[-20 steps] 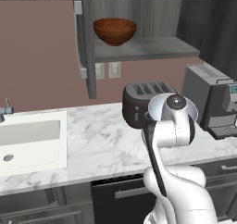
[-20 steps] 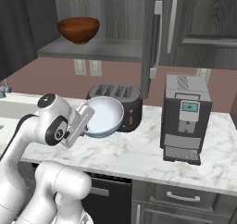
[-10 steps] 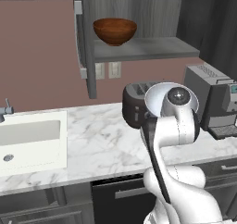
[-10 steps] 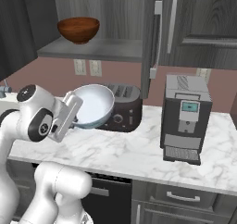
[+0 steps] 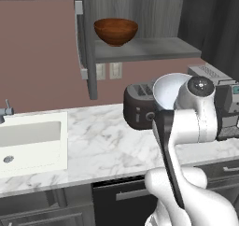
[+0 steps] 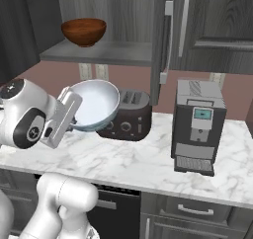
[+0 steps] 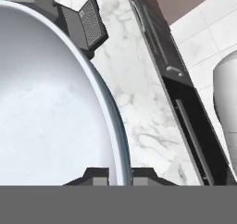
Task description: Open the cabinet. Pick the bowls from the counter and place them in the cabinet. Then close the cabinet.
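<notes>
There are two bowls. The brown wooden bowl [image 5: 115, 31] sits on the grey shelf [image 5: 144, 49] inside the open cabinet [image 6: 148, 16]. The white bowl [image 6: 96, 104] is up in the air, above the counter [image 6: 138, 164], and it is tipped on its side so you can see its white inside. It hangs just in front of the toaster.

There is one toaster [image 6: 126, 120], dark and with four slots on top. There is one coffee machine [image 6: 197, 127], standing to the right of the toaster. There is one white sink [image 5: 30, 141] set in the counter at the far left, with one small tap beside it. Two white wall plugs [image 5: 107, 71] sit on the pink wall under the shelf.

There is one robot arm with one gripper [image 7: 119, 176]. Its two dark fingers [image 7: 98, 176] are squeezed tight on the rim of the white bowl, one finger inside the rim and one outside (the hand view shows this best). The bowl's thin edge runs right up between them. The gripper touches nothing else.

The cabinet door [image 5: 84, 38] stands open, edge-on, left of the shelf. One closed door with a long silver handle [image 6: 185, 23] is on the right.
</notes>
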